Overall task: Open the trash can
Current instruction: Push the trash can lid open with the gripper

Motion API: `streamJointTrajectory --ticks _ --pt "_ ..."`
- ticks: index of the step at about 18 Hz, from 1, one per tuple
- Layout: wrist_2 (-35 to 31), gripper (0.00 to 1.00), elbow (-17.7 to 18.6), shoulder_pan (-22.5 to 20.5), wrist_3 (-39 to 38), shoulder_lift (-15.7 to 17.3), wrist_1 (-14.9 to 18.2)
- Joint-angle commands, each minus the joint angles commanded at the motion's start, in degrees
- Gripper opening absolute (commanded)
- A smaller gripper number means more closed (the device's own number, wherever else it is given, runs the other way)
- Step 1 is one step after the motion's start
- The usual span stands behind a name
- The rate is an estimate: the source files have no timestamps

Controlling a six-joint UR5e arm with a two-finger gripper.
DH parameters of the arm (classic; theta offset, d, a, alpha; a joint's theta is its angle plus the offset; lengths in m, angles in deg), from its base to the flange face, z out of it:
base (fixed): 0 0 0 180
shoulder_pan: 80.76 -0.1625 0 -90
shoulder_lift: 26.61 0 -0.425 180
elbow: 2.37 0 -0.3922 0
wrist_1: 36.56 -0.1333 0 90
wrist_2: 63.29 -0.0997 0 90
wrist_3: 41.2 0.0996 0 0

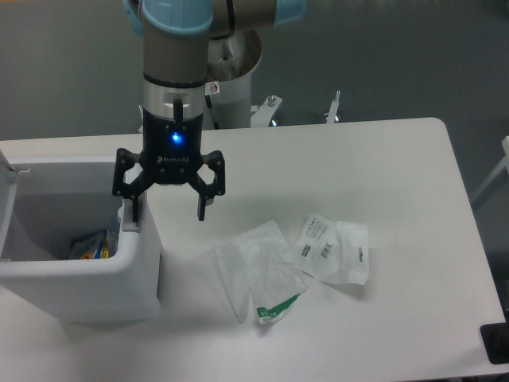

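Note:
The white trash can [79, 290] stands at the table's left edge. Its inside shows from above, with colourful wrappers [91, 245] at the bottom. Its lid [6, 203] stands raised at the far left, mostly cut off by the frame. My gripper [169, 208] points down over the can's right rim, open and empty. Its left fingertip [135, 211] is at the rim, by a small grey part there. Whether it touches I cannot tell. The right fingertip [203, 208] hangs over the table beside the can.
A crumpled clear wrapper with a green strip [258, 270] lies right of the can. A second clear wrapper with a printed label [334, 251] lies further right. The robot's base [235, 87] stands behind the table's far edge.

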Motion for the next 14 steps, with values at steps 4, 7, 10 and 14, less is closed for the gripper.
streamJointTrajectory --ticks 4,7,10,14 --pt "-0.18 1.0 -2.11 -5.45 0.35 1.59 -0.35" --pt "-0.18 1.0 -3.43 -9.75 3.06 1.24 -0.44" --pt "-2.1 1.0 -2.91 -13.27 7.1 1.32 -0.35" --pt "-6.85 1.0 -2.47 -17.49 15.97 0.97 0.26"
